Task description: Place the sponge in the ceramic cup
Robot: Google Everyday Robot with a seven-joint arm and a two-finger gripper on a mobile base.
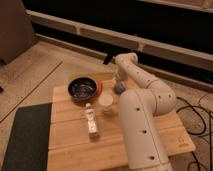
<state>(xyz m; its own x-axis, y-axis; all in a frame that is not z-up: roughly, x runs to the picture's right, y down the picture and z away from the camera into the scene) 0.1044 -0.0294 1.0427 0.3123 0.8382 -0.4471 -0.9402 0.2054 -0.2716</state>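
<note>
The claw (pixel 118 81) is down over the far side of the table (pixel 70 150), and I cannot tell whether it is clamped or loose. The blue-grey sponge (pixel 119 89) sits right at its tip. The ceramic cup (pixel 106 102) stands just nearer the camera, the dark bowl (pixel 82 88) off to the view's left, and the bottle (pixel 91 121) lies in front of the cup.

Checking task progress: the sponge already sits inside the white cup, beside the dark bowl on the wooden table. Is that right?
Not quite. The camera view shows the sponge outside the ceramic cup, at the pincer just beyond it. The cup does stand beside the dark bowl on the wooden table.
</note>
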